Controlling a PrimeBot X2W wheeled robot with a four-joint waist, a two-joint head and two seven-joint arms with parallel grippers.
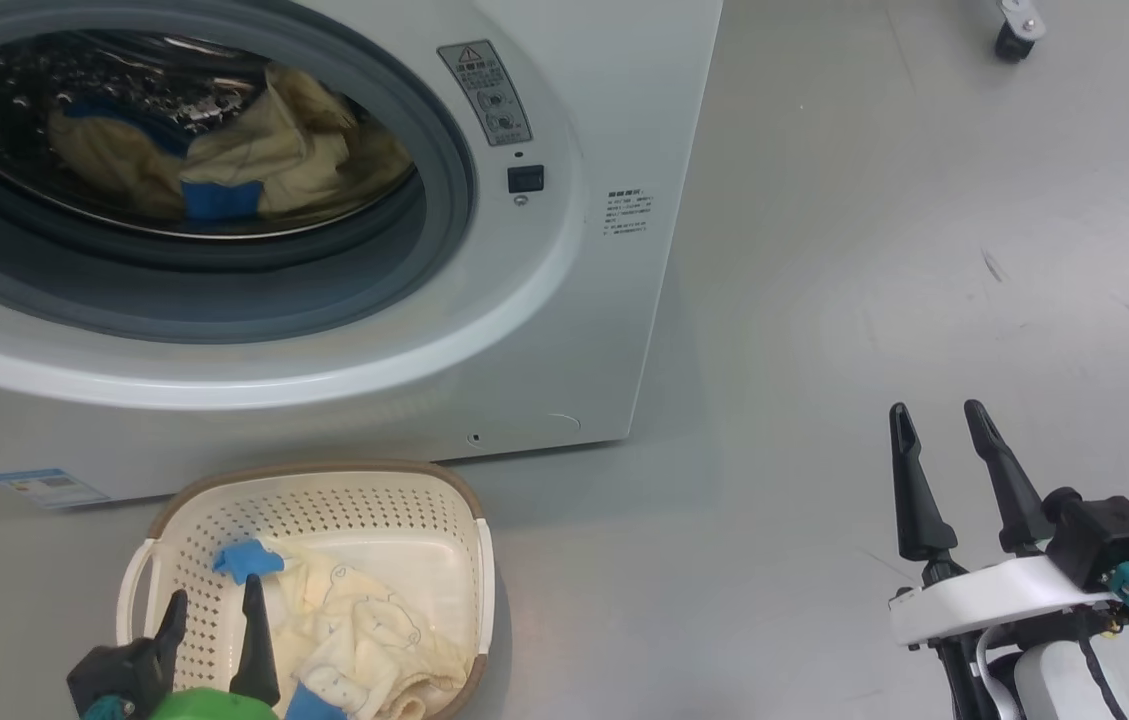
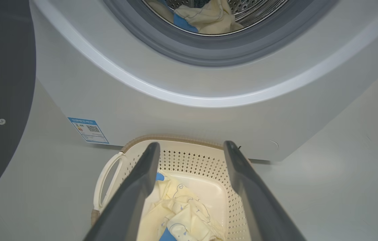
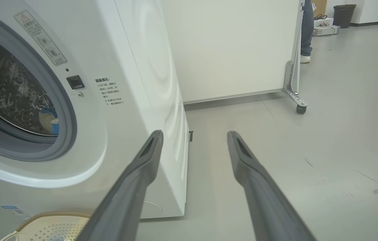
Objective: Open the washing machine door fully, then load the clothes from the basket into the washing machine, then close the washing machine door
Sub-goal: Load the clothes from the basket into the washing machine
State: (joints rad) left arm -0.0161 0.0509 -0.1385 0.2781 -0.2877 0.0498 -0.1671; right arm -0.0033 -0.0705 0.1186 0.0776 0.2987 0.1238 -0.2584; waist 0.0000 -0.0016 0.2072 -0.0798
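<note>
Left jaws spread over soft cream clothes (image 1: 364, 630), perforated plastic basket (image 1: 324, 505).

White washing machine (image 1: 544, 330) at upper left, clothes (image 1: 254, 160) heaped in its drum. Basket (image 1: 324, 485) on floor (image 1: 824, 300) just before it, holding cream garment (image 1: 364, 630). Left end effector (image 1: 214, 593) over basket, fingers apart; right end effector (image 1: 936, 410) lower right, likewise spread.
</note>
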